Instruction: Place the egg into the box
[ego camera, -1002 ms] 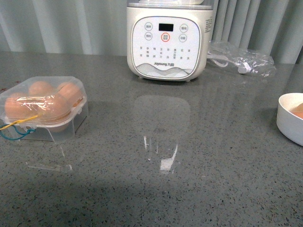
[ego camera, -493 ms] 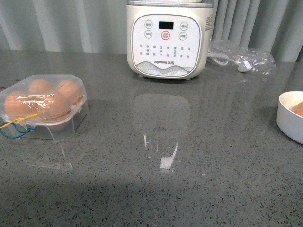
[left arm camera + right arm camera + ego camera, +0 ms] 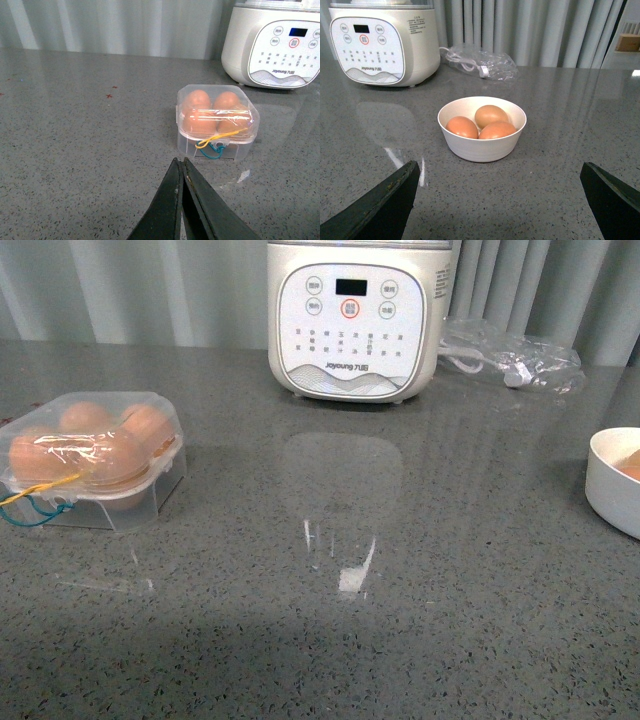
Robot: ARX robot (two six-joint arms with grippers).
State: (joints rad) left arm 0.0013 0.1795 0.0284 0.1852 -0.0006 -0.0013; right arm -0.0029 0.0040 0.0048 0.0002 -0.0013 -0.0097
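Observation:
The clear plastic box stands at the left of the grey counter, lid closed, with several brown eggs inside and a blue-yellow cord at its front. It also shows in the left wrist view. My left gripper is shut and empty, a short way in front of the box. Three brown eggs lie in a white bowl, which shows at the right edge of the front view. My right gripper is open and empty, a little back from the bowl. Neither arm shows in the front view.
A white electric cooker stands at the back middle of the counter. A clear plastic bag with a cable lies to its right. Grey curtains hang behind.
The front view has shifted slightly; the box, cooker and bowl appear a little higher in frame. Nothing on the counter has moved.

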